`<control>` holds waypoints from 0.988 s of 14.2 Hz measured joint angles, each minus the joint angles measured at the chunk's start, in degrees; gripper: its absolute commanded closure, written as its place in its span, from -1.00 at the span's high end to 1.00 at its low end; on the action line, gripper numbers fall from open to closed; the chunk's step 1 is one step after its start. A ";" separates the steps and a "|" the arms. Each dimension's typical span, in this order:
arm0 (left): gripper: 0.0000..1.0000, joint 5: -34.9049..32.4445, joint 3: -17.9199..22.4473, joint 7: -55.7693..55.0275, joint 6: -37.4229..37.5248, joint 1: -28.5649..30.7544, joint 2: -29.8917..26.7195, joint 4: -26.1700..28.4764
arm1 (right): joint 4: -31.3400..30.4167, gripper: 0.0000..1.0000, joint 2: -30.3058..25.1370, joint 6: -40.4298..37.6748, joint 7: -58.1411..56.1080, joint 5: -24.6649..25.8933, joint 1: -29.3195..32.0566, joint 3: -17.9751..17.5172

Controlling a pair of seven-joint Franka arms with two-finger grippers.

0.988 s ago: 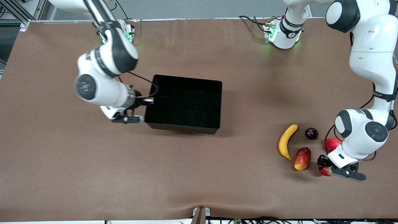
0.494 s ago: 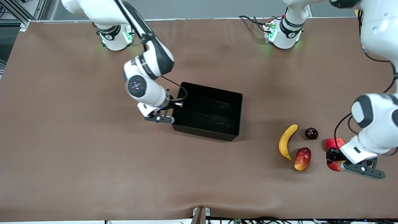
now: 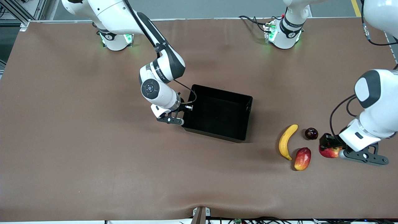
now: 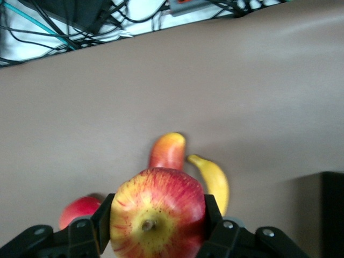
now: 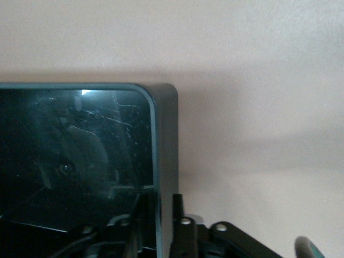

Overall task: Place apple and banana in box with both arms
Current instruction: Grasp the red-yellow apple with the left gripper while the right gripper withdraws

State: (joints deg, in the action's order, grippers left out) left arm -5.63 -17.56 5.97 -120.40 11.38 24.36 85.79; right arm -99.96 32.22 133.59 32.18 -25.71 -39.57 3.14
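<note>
1. Since the earlier frames, the right gripper (image 3: 183,112) has been dragging the box (image 3: 247,119) along the table toward the left arm's end, and the box is now sitting closer to the fruit.
2. Its fingers (image 5: 176,215) are opening narrowly on the box wall at the right arm's end, one inside and one outside.
3. The left gripper (image 3: 330,147) has been rising with the apple (image 3: 329,152) and shifting it; it is now hanging over the table just beside the dark fruit (image 3: 311,133).
4. In the left wrist view the left gripper (image 4: 157,221) is pinching the apple (image 4: 156,215) from both sides, its fingers (image 4: 102,217) spread to the apple's width, stem hollow facing the camera.
5. The banana (image 3: 286,141) is lying on the table between the box and the dark fruit, apart from the box.
6. The mango (image 3: 302,159) is lying just beside the banana, nearer the front camera.
7. A pink-red fruit (image 4: 78,210) is showing under the left gripper in its wrist view.
</note>
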 measured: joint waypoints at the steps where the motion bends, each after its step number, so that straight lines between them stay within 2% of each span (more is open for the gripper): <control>1: -1.00 0.86 -0.54 -0.52 0.02 0.02 -1.91 1.81 | 0.37 1.00 -0.10 -0.26 -0.01 0.00 0.01 0.28; 4: -1.00 1.71 -2.26 -4.71 0.18 0.07 -9.18 9.27 | 2.95 1.00 -2.08 -5.69 -0.01 0.00 0.11 2.27; 8: -1.00 3.34 -6.20 -8.49 -1.31 0.06 -17.05 19.57 | 12.41 1.00 -6.01 -26.59 -0.05 0.01 0.42 9.85; 11: -1.00 3.55 -11.03 -12.49 -4.54 -0.03 -19.49 25.30 | 19.55 1.00 -6.64 -36.39 -4.03 0.15 1.82 15.25; 14: -1.00 3.56 -16.76 -19.95 -10.79 -0.28 -19.25 28.36 | 24.40 1.00 -6.62 -43.98 -7.26 1.35 5.91 16.90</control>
State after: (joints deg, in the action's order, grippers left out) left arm -2.07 -34.32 -13.99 -131.18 11.10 5.11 114.15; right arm -75.56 25.60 89.61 24.92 -24.36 -33.66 20.04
